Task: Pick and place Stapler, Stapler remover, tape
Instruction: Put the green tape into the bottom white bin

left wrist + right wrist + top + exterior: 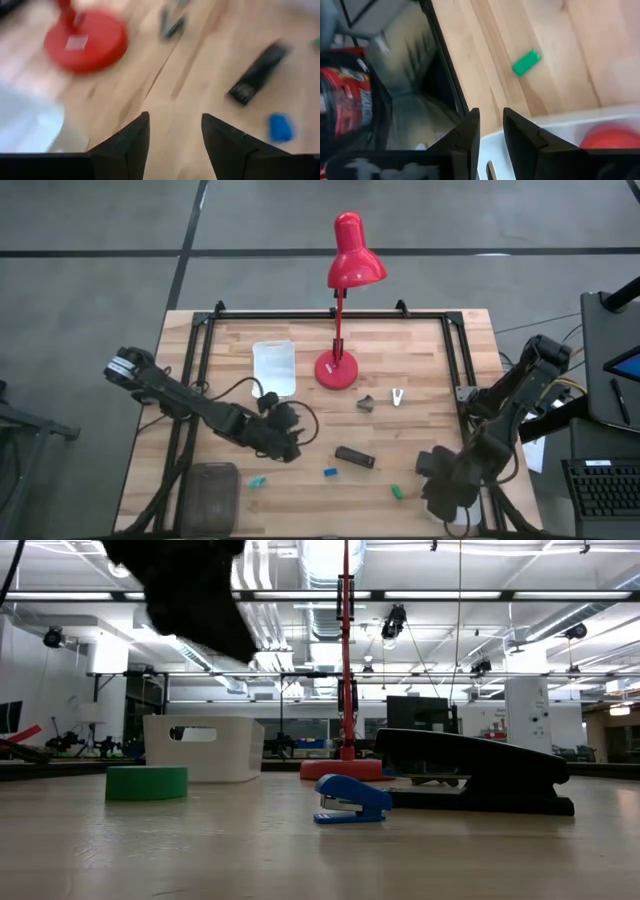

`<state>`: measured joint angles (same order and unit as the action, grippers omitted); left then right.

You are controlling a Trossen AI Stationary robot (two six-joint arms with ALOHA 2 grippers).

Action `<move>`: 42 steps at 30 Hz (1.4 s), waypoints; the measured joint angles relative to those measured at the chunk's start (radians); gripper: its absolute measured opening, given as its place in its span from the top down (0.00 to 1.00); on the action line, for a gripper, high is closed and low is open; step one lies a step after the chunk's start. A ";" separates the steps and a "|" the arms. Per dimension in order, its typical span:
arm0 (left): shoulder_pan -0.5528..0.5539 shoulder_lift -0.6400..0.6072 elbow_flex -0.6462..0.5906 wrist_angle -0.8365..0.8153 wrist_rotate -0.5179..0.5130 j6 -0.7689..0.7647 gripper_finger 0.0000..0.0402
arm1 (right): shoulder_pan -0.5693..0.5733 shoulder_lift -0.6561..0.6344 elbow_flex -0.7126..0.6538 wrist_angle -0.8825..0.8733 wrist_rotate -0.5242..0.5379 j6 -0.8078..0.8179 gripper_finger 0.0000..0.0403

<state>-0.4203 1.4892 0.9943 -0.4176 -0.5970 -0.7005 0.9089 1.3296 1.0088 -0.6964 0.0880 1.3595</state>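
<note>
The black stapler (354,457) lies flat on the wooden table, right of centre toward the near edge; it also shows in the low view (470,772) and the left wrist view (257,73). A grey clawed staple remover (366,404) and a pale one (397,396) lie beyond it. My left gripper (285,430) is open above bare wood, left of the stapler (172,135). My right gripper (440,480) hovers at the near right corner over a white bin (560,127), its fingers (491,131) a narrow gap apart. A blurred red round thing (612,137), perhaps a tape roll, lies in that bin.
A red desk lamp (337,368) stands at the table's middle, with a white tub (273,367) to its left. A grey lidded box (210,490) sits at the near left corner. Small blue (329,472), teal (257,480) and green (396,492) pieces lie along the near edge.
</note>
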 joint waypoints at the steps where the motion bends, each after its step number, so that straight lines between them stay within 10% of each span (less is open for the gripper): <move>1: 0.004 0.007 0.000 -0.047 0.017 -0.058 0.55 | 0.000 -0.009 0.000 0.000 0.020 -0.006 0.80; 14: 0.014 0.166 0.000 -0.173 0.294 -0.280 0.55 | 0.001 -0.051 0.000 0.004 0.124 -0.062 0.81; 42: -0.024 0.177 0.008 -0.208 0.343 -0.381 0.55 | 0.000 -0.051 -0.001 0.006 0.151 -0.088 0.81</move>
<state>-0.4438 1.6660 1.0019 -0.6257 -0.2539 -1.0814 0.9092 1.2785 1.0080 -0.6903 0.2390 1.2716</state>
